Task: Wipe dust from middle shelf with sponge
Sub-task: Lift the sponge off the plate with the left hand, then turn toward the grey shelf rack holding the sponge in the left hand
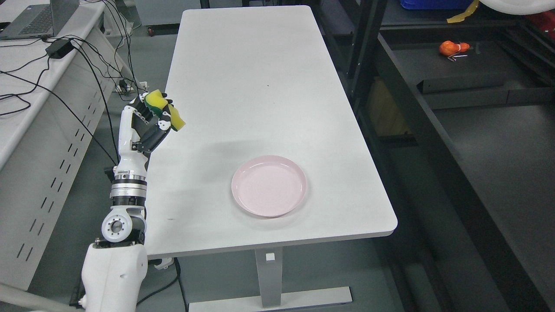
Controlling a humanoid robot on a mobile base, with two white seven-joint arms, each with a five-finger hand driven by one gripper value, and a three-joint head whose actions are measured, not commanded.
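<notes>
one spongy yellow sponge [164,109] — left hand [147,123]

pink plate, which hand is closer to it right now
Left. The left hand, gripping the sponge, is raised at the table's left edge, up and left of the pink plate. The right hand is out of view.

You have a table [260,86] in the middle. A plate [269,186] sits on it, near the front edge and about midway between left and right. Your left hand [145,123] is up over the table's left edge, with a sponge [162,108] in its fingers. Left of the table stands a desk [26,86] with a laptop [39,19] at its far end and cables [86,65] hanging down its side. Right of the table stands a shelf rack [455,108], with a small toy [453,47] lying on it far back.
</notes>
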